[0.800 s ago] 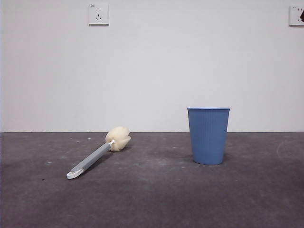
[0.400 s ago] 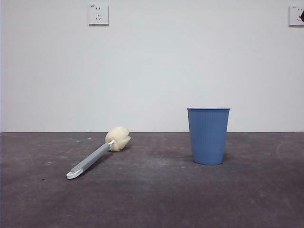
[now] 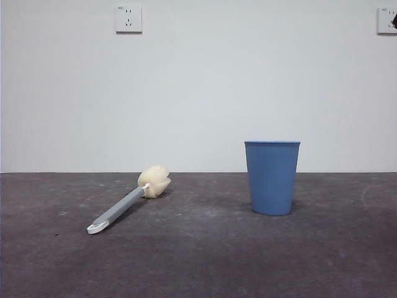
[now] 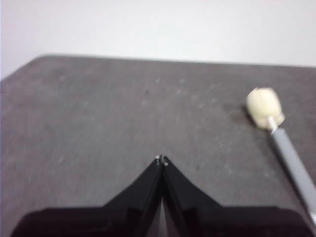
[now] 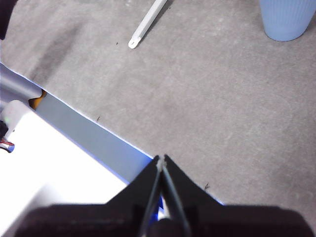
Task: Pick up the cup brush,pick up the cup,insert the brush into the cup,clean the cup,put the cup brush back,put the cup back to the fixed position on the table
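Lying flat on the matte dark grey surface (image 3: pixel 205 261): grey-handled cup brush with cream sponge head (image 3: pixel 129 200), well apart from upright ribbed blue plastic cup (image 3: pixel 272 177). Left tool (image 4: pixel 161 160) clenched, empty, near the brush; right tool (image 5: pixel 161 159) clenched, empty, above the surface's edge

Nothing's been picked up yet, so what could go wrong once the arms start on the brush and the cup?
1. The cup brush lies flat on the table; its thin grey handle may slip from the left gripper, whose jaws are shut.
2. The cup stands upright and tapers toward its base, so a nudge from the right gripper, also shut, might tip it.
3. The sponge head could push the cup over during insertion if it is held loosely.
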`<state>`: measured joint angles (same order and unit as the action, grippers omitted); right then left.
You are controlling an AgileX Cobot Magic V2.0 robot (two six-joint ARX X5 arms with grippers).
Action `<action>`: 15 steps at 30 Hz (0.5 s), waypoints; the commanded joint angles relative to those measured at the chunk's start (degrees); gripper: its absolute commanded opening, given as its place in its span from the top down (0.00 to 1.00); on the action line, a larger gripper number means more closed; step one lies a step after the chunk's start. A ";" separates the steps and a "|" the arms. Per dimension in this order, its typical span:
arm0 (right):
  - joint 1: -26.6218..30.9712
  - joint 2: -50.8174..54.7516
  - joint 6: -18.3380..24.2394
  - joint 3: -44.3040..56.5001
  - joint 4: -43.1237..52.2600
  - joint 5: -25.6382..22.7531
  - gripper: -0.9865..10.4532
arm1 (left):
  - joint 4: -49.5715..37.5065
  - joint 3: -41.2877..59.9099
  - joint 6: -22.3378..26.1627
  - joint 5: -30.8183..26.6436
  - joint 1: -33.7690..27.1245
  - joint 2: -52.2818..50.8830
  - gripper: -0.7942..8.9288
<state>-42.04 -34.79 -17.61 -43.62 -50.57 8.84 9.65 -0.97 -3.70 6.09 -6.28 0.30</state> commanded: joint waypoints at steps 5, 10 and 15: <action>-0.09 0.04 -0.50 0.00 0.31 -0.17 0.91 | 0.31 0.76 -1.05 1.05 -0.20 -0.17 0.92; -0.09 0.04 -0.50 0.00 0.28 -0.17 0.91 | 0.31 0.76 -1.05 1.07 -0.20 -0.15 0.92; -0.09 0.04 -0.50 0.00 0.31 -0.20 0.91 | 0.31 0.76 -1.05 1.07 -0.20 -0.15 0.92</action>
<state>-42.04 -34.79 -17.61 -43.62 -50.54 8.84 10.20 -0.99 -4.21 6.79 -6.33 0.27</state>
